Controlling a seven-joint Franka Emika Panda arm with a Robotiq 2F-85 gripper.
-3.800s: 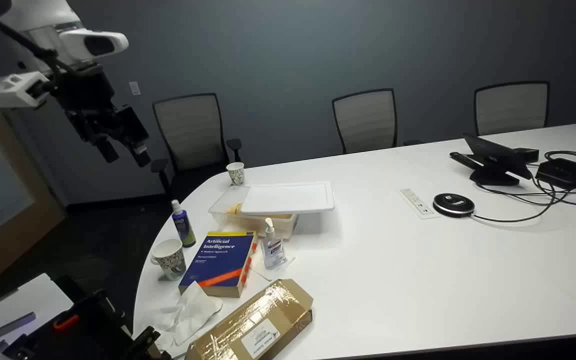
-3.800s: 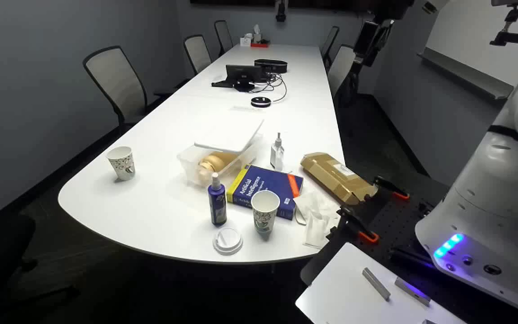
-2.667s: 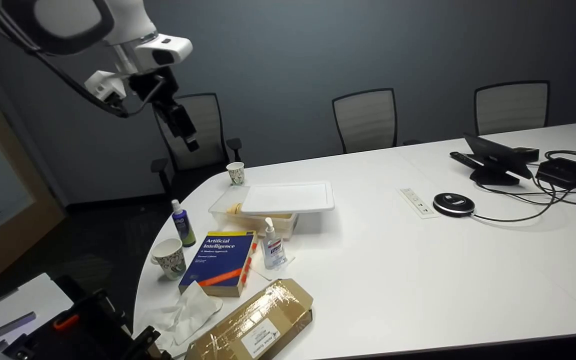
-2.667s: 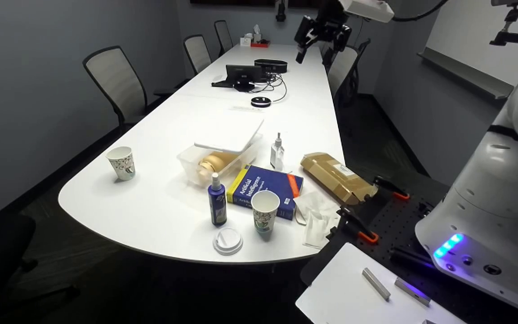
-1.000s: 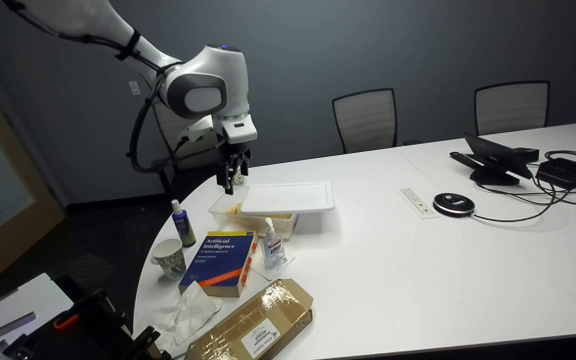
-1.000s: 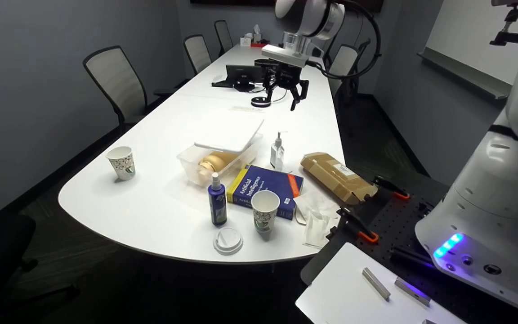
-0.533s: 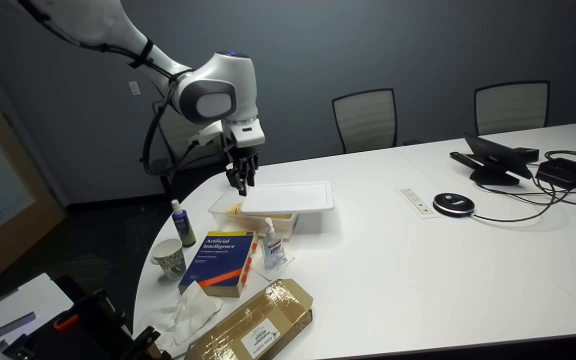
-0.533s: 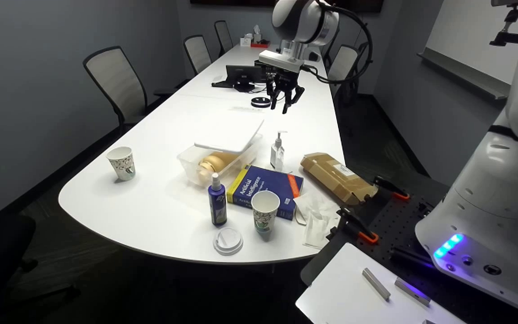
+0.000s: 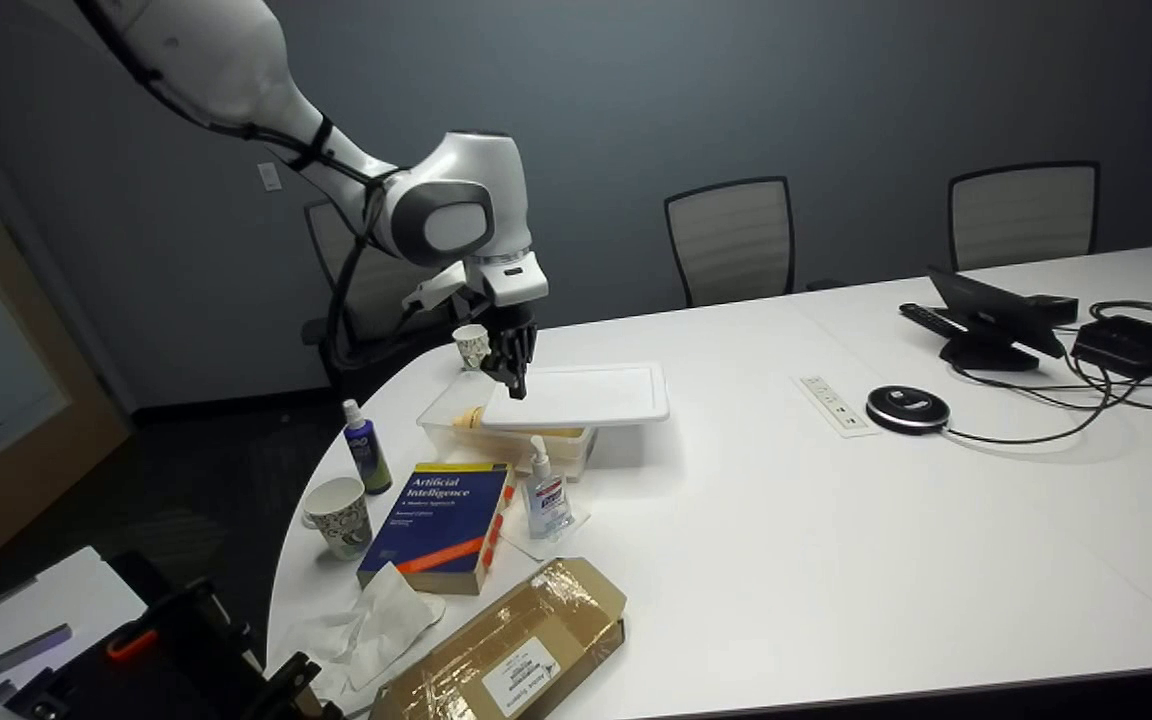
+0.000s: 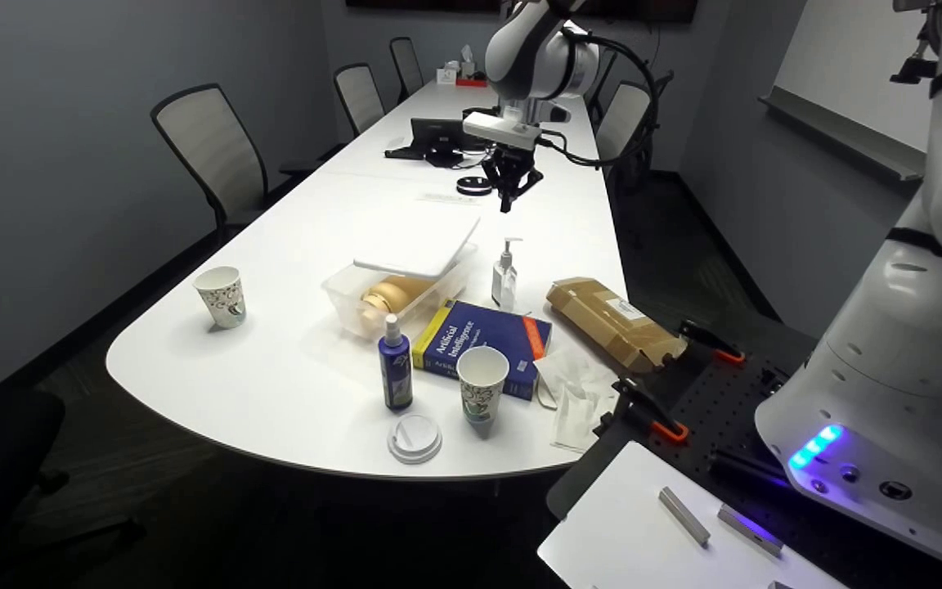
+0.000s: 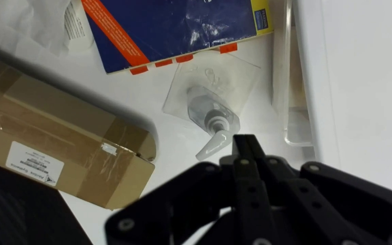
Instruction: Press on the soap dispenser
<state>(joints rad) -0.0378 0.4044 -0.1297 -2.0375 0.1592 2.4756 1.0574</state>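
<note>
The soap dispenser, a clear pump bottle [image 9: 548,503] with a white pump top [image 9: 539,455], stands upright on the table beside the blue book in both exterior views. From above, in the wrist view, its translucent body [image 11: 202,105] shows, with the pump nozzle [image 11: 213,146] pointing down and left. My gripper [image 10: 505,208] hangs in the air above and behind the dispenser, apart from it. Its fingertips meet with nothing between them. In the wrist view the gripper [image 11: 244,136] overlaps the right end of the pump head in the picture.
A plastic container with a tilted white lid [image 9: 576,395] sits close behind the dispenser. The blue book [image 9: 446,515] and cardboard box [image 9: 511,640] flank it nearer the robot base. A purple spray bottle [image 10: 396,368] and paper cup [image 10: 482,388] stand farther off.
Over the last few seconds my arm has swung in over the table and come down towards the dispenser. During the last second the gripper has gone from open to shut. The dispenser stands where it stood.
</note>
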